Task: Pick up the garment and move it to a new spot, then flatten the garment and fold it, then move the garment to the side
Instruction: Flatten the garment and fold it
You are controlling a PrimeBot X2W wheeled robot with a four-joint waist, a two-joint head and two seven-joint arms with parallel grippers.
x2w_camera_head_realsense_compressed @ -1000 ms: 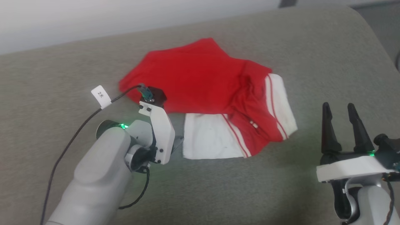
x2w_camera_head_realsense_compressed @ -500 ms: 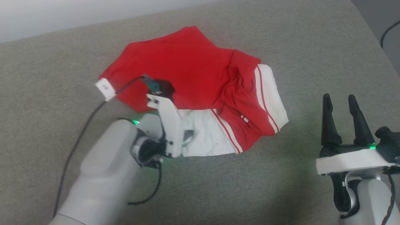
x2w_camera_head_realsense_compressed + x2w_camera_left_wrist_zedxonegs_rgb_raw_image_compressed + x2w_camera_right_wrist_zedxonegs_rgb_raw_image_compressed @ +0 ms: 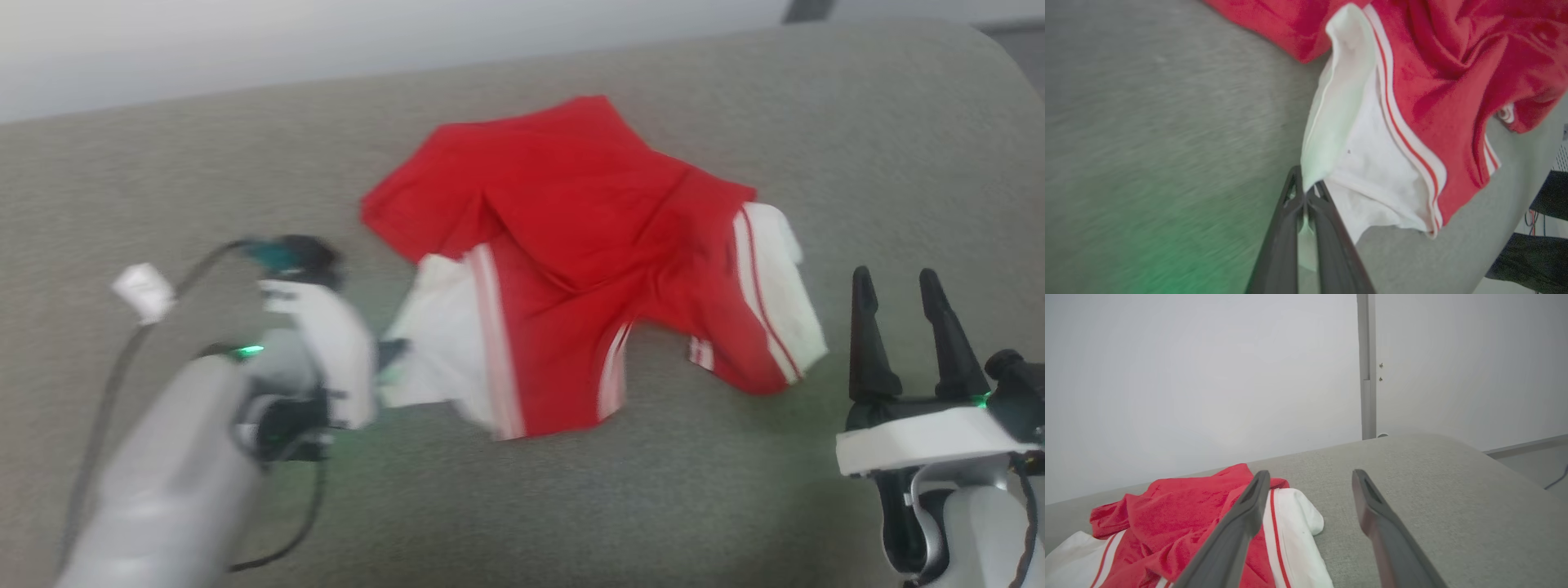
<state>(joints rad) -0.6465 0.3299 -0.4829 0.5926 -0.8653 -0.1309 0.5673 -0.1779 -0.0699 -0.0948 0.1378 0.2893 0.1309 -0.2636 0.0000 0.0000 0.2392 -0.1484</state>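
Note:
The garment (image 3: 571, 237), a bright red T-shirt with white sleeves and striped trim, lies crumpled across the middle of the grey padded surface (image 3: 522, 506). My left gripper (image 3: 390, 353) is shut on the edge of its white left sleeve (image 3: 433, 327); the left wrist view shows that white sleeve (image 3: 1339, 122) pinched between the closed fingers of the left gripper (image 3: 1304, 192), pulled taut. My right gripper (image 3: 898, 282) stands open at the lower right, just right of the garment's other white sleeve (image 3: 784, 278), holding nothing. In the right wrist view the garment (image 3: 1167, 514) lies left of the spread right gripper (image 3: 1308, 475).
A black cable with a white tag (image 3: 143, 290) runs along my left arm. The grey surface's rounded far right corner (image 3: 980, 49) meets a pale wall (image 3: 1208, 375). Dark furniture (image 3: 1547, 196) stands beyond the surface's edge in the left wrist view.
The left gripper has closed on the white sleeve and dragged it leftward, pulling the garment open and reshaping it. The right gripper has stayed put. The head camera shifted.

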